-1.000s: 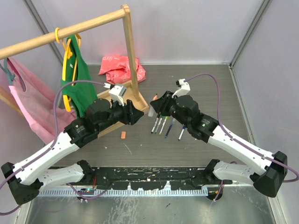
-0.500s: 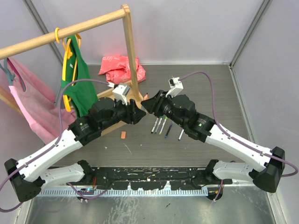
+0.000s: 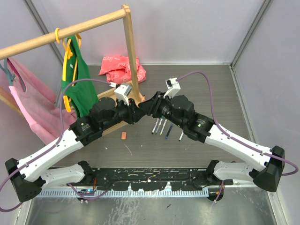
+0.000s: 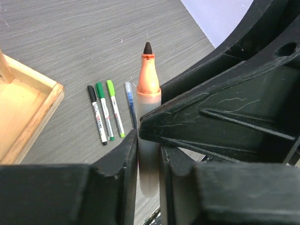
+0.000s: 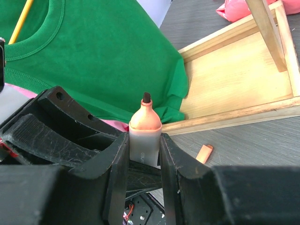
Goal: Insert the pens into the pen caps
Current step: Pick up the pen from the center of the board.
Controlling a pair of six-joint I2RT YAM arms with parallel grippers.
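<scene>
One orange-tipped pen (image 4: 148,103) with a grey barrel is held between both grippers above the table's middle, uncapped. My left gripper (image 4: 149,137) is shut on its lower barrel, and my right gripper (image 5: 144,140) is shut on the barrel (image 5: 146,143) just under the orange cone. In the top view the left gripper (image 3: 139,112) and right gripper (image 3: 151,107) meet tip to tip. An orange pen cap (image 3: 123,135) lies loose on the table, also seen as the cap (image 5: 204,153). Several other pens (image 3: 162,125) lie in a row, showing black, green and blue ends (image 4: 107,112).
A wooden clothes rack stands at back left, its base tray (image 3: 138,100) close behind the grippers and its post (image 3: 131,47) upright. A green shirt (image 3: 77,91) and a pink garment (image 3: 30,105) hang from it. A crumpled pink cloth (image 3: 121,68) lies beyond.
The right gripper carried the pen left, away from the row. The left gripper came in to meet it and closed on the barrel.
</scene>
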